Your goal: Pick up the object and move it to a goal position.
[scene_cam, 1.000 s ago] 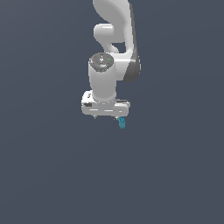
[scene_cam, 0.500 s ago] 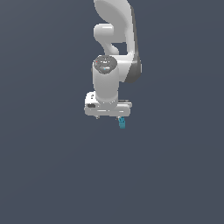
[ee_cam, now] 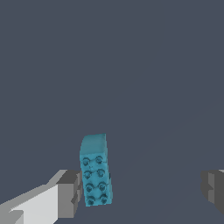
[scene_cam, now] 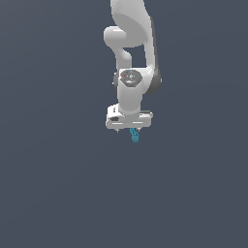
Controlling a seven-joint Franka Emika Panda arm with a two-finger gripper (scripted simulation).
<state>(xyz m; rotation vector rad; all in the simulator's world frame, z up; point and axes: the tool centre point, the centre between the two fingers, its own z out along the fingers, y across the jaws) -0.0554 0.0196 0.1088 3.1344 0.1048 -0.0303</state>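
Observation:
The object is a small teal-blue studded brick (scene_cam: 134, 136), elongated, just below my white gripper (scene_cam: 131, 129) in the exterior view. In the wrist view the brick (ee_cam: 95, 171) lies between my fingers, close beside one grey fingertip (ee_cam: 69, 193); I cannot tell whether they touch. The other fingertip (ee_cam: 213, 189) is far from it. My gripper (ee_cam: 142, 192) is open and holds nothing.
A plain dark grey-blue surface (scene_cam: 58, 193) fills both views. The white arm (scene_cam: 131, 38) rises above the gripper toward the top of the exterior view. No other objects or goal marker show.
The hand has shifted a little toward the exterior view's right and now sits more directly over the brick. The brick has not moved.

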